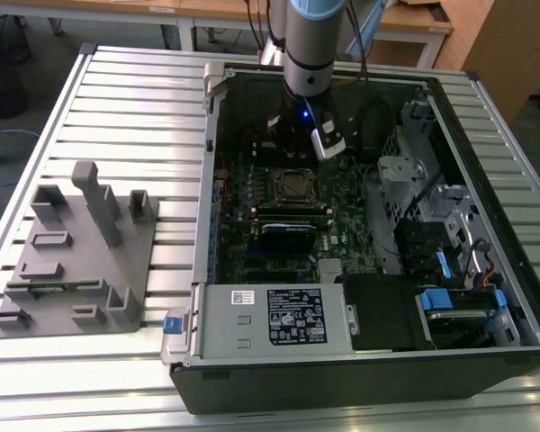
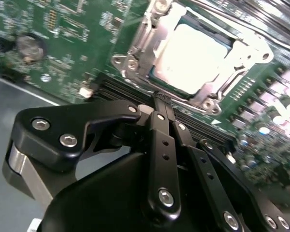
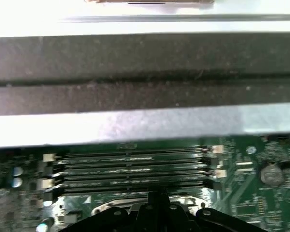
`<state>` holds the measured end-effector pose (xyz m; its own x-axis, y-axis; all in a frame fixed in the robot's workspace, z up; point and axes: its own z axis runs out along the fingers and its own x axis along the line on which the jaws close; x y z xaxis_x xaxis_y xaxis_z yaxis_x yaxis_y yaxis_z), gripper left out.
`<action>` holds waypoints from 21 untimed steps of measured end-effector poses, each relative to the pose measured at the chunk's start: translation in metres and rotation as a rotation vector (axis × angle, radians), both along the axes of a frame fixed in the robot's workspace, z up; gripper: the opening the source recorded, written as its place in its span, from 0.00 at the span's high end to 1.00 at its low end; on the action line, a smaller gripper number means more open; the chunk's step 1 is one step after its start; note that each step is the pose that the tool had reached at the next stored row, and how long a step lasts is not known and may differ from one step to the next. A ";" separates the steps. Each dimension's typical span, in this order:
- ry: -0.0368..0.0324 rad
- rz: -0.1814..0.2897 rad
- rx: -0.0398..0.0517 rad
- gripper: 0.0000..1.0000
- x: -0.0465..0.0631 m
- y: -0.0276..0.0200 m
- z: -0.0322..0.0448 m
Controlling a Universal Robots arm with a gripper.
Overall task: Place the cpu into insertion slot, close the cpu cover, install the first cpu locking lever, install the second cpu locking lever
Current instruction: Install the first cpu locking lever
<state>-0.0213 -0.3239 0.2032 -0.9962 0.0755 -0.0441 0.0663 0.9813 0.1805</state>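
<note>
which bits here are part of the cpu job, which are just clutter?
Job:
- cpu, seated in the insertion slot
- cpu cover, down around it
- hand, fingers together, empty, beside the socket

Clutter:
- grey fixture tray on the table
- power supply box
- memory slots
- blue drive latch

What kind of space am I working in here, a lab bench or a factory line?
It looks more like a lab or workshop bench. An opened computer case lies on a slatted metal table, a grey parts fixture sits beside it, and wooden desks stand behind. The hand hovers by the cpu.
</note>
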 end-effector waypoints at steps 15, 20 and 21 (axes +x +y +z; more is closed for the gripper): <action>0.0777 -0.001 -0.0248 0.89 0.002 -0.0001 0.0001; 0.1129 -0.004 -0.0718 0.89 0.002 -0.0001 0.0000; 0.1129 -0.004 -0.0719 0.89 0.002 -0.0001 0.0000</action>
<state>-0.0191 -0.3240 0.2032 -0.9948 0.0799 0.0629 0.0859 0.9912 0.1009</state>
